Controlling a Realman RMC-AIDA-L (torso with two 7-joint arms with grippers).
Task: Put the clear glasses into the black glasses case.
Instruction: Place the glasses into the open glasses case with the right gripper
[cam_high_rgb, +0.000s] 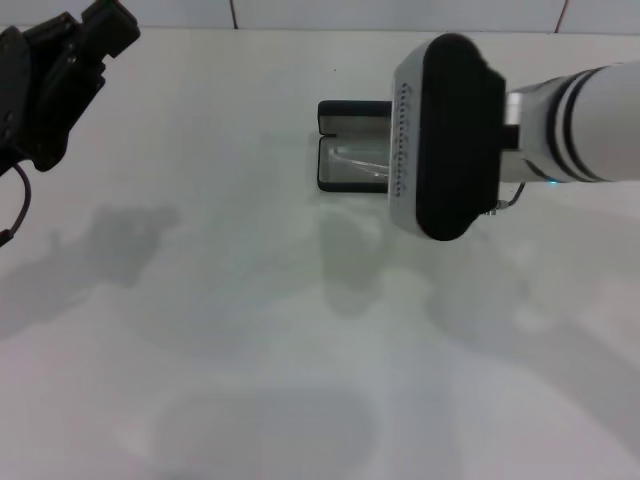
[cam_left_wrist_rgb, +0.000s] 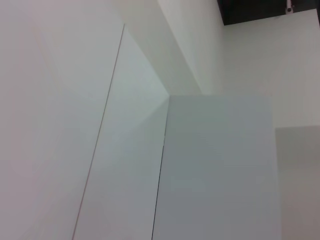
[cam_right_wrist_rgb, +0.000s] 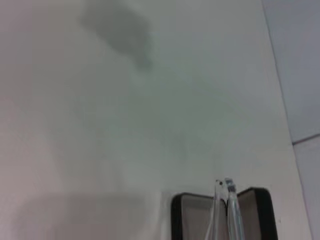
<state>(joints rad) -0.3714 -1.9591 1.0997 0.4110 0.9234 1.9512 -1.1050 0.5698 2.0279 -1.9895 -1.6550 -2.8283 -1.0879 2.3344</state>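
Observation:
The black glasses case (cam_high_rgb: 345, 108) lies open at the far middle of the white table, its grey lining up. Its right part is hidden behind my right arm's wrist housing (cam_high_rgb: 447, 135), which hangs over it. The clear glasses (cam_high_rgb: 357, 158) show faintly over the lining of the case's near half. In the right wrist view the glasses (cam_right_wrist_rgb: 230, 205) hang above the open case (cam_right_wrist_rgb: 257, 210). They are held in my right gripper. My right gripper itself is hidden. My left gripper (cam_high_rgb: 95, 35) is raised at the far left, away from the case.
The white table (cam_high_rgb: 220, 330) carries the arms' shadows. A tiled wall edge (cam_high_rgb: 235, 15) runs along the back. The left wrist view shows only pale wall panels (cam_left_wrist_rgb: 215, 170).

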